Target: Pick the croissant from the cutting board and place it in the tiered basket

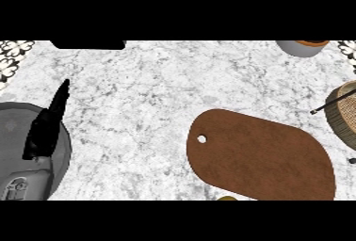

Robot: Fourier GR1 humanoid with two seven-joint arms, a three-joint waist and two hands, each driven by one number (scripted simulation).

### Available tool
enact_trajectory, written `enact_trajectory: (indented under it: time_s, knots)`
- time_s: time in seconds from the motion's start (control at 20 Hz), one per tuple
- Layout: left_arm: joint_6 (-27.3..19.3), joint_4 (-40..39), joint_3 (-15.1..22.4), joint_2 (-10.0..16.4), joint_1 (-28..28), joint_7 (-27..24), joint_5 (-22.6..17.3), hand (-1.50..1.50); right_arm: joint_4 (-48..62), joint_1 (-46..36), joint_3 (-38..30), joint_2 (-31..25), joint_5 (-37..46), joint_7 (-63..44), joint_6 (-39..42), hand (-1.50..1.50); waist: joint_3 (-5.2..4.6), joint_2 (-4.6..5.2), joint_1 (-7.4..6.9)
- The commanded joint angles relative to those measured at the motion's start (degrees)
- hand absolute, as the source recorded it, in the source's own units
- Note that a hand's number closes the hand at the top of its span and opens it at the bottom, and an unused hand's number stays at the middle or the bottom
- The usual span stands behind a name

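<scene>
Left hand [43, 129] closed at left edge, fingers straight, pointing up. Tan sliver [227, 198] at lower edge, just beside cutting board [261, 157]: croissant or not, cannot tell. Tiered basket [342, 117] at right edge

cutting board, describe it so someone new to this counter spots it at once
On the white-grey marble counter, look right of centre, beside the round woven basket at the right edge. The flat brown cutting board lies there: the only large brown slab, with a small hole near its left end.
</scene>
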State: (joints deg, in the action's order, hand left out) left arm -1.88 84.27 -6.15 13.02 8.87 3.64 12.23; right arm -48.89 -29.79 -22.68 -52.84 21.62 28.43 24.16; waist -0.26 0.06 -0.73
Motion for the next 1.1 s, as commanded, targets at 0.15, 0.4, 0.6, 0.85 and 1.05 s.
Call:
enact_trajectory:
  time_s: [0.15,0.4,0.6,0.85,1.05]
  knots:
    - [1.23,-0.68,-1.52,1.06,1.64,0.62,-1.06,0.00,10.33,-4.86,-6.65,-6.36,-4.29,3.07,2.75,-1.50,0.31,0.19,-0.01]
    - [0.52,1.40,-0.29,0.25,-0.36,1.37,0.27,0.00,17.22,-6.43,-10.03,-13.72,-6.42,-4.17,8.51,-1.50,0.31,0.15,-0.26]
    - [0.07,0.08,-0.70,-0.19,1.81,0.88,0.01,0.00,25.83,-2.86,-10.86,-17.97,-5.98,1.29,13.24,-1.50,0.44,0.46,-0.17]
    - [0.04,-0.17,-0.69,-0.55,2.47,1.47,-0.17,0.00,30.86,1.92,-11.71,-22.48,-6.01,9.03,16.53,-1.50,0.71,0.61,0.48]
    - [1.68,0.32,-1.62,0.66,-0.22,0.06,-1.43,0.00,33.36,2.75,-13.49,-24.09,-8.39,10.24,19.14,-1.50,0.84,0.42,0.24]
